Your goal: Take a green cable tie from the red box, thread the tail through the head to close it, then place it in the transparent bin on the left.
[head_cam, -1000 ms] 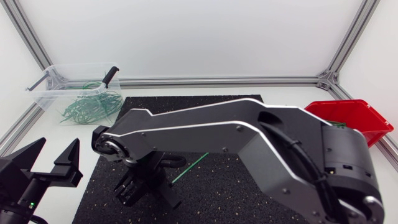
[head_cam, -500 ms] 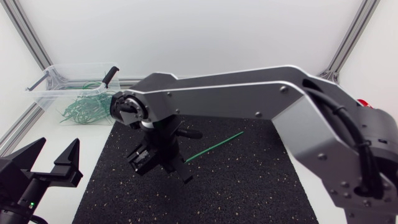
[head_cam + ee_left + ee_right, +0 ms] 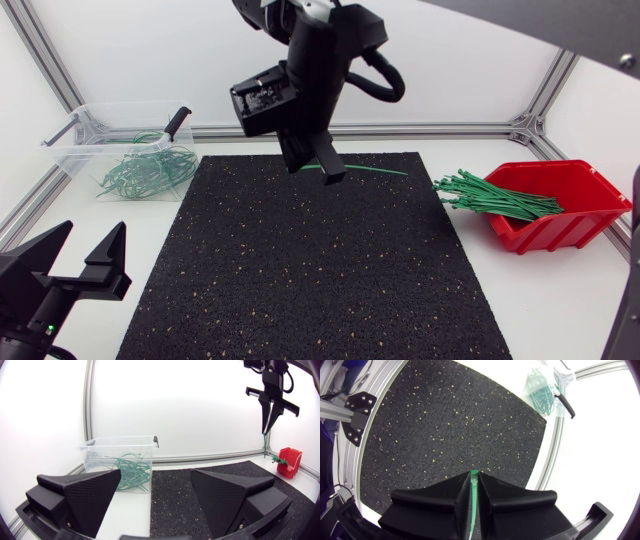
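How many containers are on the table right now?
2: the transparent bin at the far left, holding green cable ties, and the red box at the right edge. None seems hidden.

The right arm [image 3: 312, 60] hung high over the far middle, its right gripper [image 3: 320, 162] pointing down, fingers pinched on a green cable tie [image 3: 375, 171]. The left gripper [image 3: 95, 240] sat low, near left, fingers spread wide.

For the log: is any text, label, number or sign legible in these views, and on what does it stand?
None legible. The red box, transparent bin, black mat, green cable tie, left gripper and right gripper show no readable print in any view.
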Controlling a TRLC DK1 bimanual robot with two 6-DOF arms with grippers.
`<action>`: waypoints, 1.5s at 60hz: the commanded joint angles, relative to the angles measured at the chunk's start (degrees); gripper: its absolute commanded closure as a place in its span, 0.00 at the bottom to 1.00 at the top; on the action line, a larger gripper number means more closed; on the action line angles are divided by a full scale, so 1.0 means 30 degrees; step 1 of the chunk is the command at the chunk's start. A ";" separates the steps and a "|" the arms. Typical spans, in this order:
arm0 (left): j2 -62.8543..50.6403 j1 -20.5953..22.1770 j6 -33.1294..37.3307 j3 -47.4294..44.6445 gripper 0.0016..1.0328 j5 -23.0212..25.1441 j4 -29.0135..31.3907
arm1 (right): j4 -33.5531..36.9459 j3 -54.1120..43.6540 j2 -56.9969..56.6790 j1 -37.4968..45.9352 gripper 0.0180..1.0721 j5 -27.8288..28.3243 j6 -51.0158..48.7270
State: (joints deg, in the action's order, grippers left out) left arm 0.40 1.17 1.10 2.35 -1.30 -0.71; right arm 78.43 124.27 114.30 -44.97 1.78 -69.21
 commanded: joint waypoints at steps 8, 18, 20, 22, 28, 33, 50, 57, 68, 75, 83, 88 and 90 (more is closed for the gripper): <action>-0.0018 -0.0068 0.0101 0.0828 0.11 0.0111 0.0793 | 0.2508 0.4017 0.0279 0.1367 0.95 0.1516 0.0424; -0.2596 0.0255 0.0159 0.3436 0.11 0.0697 0.1643 | 0.2479 0.3929 -0.0161 0.1631 0.95 0.2424 0.0716; -0.3445 0.0196 0.0189 0.3875 0.11 0.1078 0.1672 | 0.2420 0.3900 -0.0307 0.1631 0.95 0.2658 0.0922; -0.4090 0.0167 0.0189 0.4168 0.11 0.1430 0.1702 | 0.2332 0.3812 -0.0424 0.1631 0.95 0.2893 0.1068; -0.5408 0.0225 0.0072 0.4988 0.11 0.2103 0.1790 | 0.2098 0.3783 -0.0483 0.1953 0.95 0.3508 0.1420; -0.5672 0.0284 0.0013 0.5311 0.11 0.2191 0.1643 | 0.1424 0.3841 -0.0512 0.2627 0.95 0.4709 0.1771; -0.8191 0.0724 0.0042 0.6219 0.11 0.3275 0.1116 | -0.1271 0.0648 -0.0395 0.4707 0.95 0.8342 0.1859; -0.9393 0.0724 0.0804 0.6805 0.11 0.3832 0.1116 | -0.1682 -0.0436 0.0015 0.4971 0.95 0.9660 0.1713; -1.1883 0.0811 0.2562 0.7977 0.17 0.4799 0.1291 | 0.0779 0.0589 0.1304 0.5205 0.95 1.2678 0.0775; -1.3230 0.0811 0.3001 0.8563 0.17 0.6644 0.1379 | 0.1893 0.0970 0.1831 0.5205 0.95 1.4641 0.0453; -1.4578 0.0841 0.4906 0.9090 0.17 0.7933 0.1233 | 0.3885 0.1966 0.2974 0.5117 0.95 1.5930 -0.0602; -1.5193 0.1016 0.5374 0.9207 0.17 0.7933 0.0823 | 0.4529 0.2201 0.3501 0.5000 0.95 1.6779 -0.1041; -1.5311 0.1016 0.5550 0.9207 0.17 0.7933 0.0764 | 0.4764 0.2201 0.3706 0.4941 0.95 1.7043 -0.1217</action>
State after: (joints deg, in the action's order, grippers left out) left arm -43.90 3.68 14.68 28.18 22.00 2.50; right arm 90.48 129.43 122.83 -29.89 51.29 -70.06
